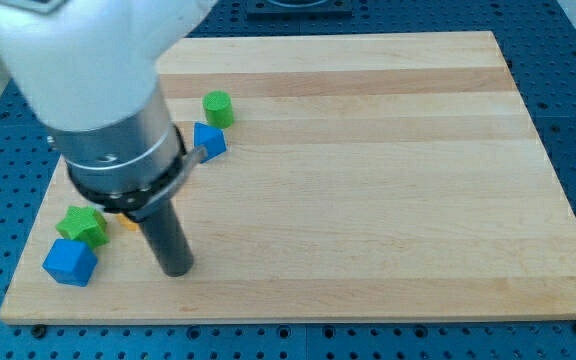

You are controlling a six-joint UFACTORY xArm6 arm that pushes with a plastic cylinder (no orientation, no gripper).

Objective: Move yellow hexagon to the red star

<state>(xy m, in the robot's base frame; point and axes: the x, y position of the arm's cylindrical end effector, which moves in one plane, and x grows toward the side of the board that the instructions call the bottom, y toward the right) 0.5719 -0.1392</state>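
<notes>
Blocks on the counter, by count:
- Green: two, one cylinder and one star.
- Blue: two, one cube and one of unclear shape.
- Orange sliver: one, mostly hidden.

My tip sits at about 3 o'clock from the blue cube, with the green star at its 10. Green cylinder and another blue block are up at 12.
</notes>
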